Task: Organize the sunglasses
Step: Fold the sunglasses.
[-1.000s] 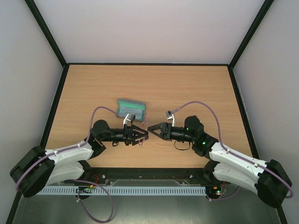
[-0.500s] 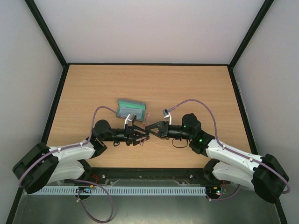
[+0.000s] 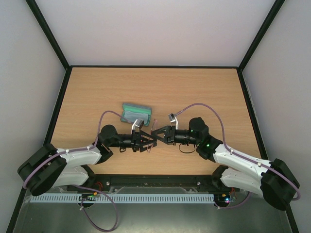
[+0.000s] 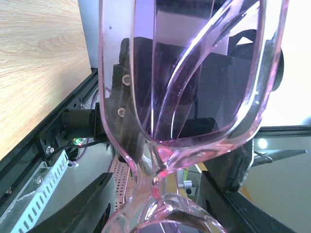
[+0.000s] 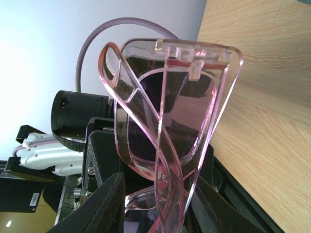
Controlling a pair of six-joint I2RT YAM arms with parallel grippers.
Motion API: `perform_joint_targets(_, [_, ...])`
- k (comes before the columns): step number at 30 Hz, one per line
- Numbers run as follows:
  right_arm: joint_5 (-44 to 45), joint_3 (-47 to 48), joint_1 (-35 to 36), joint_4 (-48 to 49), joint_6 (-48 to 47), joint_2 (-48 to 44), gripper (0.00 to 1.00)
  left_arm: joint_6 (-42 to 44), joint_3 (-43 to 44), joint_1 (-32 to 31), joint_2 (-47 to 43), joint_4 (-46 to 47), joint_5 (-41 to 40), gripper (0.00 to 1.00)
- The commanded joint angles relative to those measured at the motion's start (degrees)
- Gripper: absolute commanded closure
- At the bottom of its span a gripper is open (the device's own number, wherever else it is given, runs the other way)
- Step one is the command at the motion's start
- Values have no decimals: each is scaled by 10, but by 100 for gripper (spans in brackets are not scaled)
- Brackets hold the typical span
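The left gripper (image 3: 148,140) points inward toward the other arm. Its jaws stand part-way apart, set to the width of the folded sunglasses (image 4: 194,97), and they grip that frame clear of the table (image 3: 204,92). In the left wrist view you see the pair directly ahead of the fingers (image 4: 90,206). The nosepiece sits between the two fingers and one lens stands out beyond their tips. A temple lies folded across that lens.

The right gripper (image 3: 159,133) faces the left gripper tip to tip, with the sunglasses between the two. In the right wrist view the frame stands between the fingers (image 5: 104,204), and one lens reaches out past their tips. The jaws are part-way apart, one on either side of the frame. You cannot tell from any view whether the pads press on the frame or only flank it.

The case (image 3: 135,112) rests on the table on the far side of the left gripper, near it but not touching. The sunglasses are close to its corner.
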Motion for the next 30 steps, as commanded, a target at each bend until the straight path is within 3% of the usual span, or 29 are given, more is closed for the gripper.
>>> perform_joint_targets(1, [-27, -7, 1, 18, 4, 2, 64, 2, 2, 0, 11, 58, -2, 75])
perform_joint_targets(30, [-34, -39, 1, 20, 16, 15, 69, 12, 16, 16, 36, 66, -10, 77])
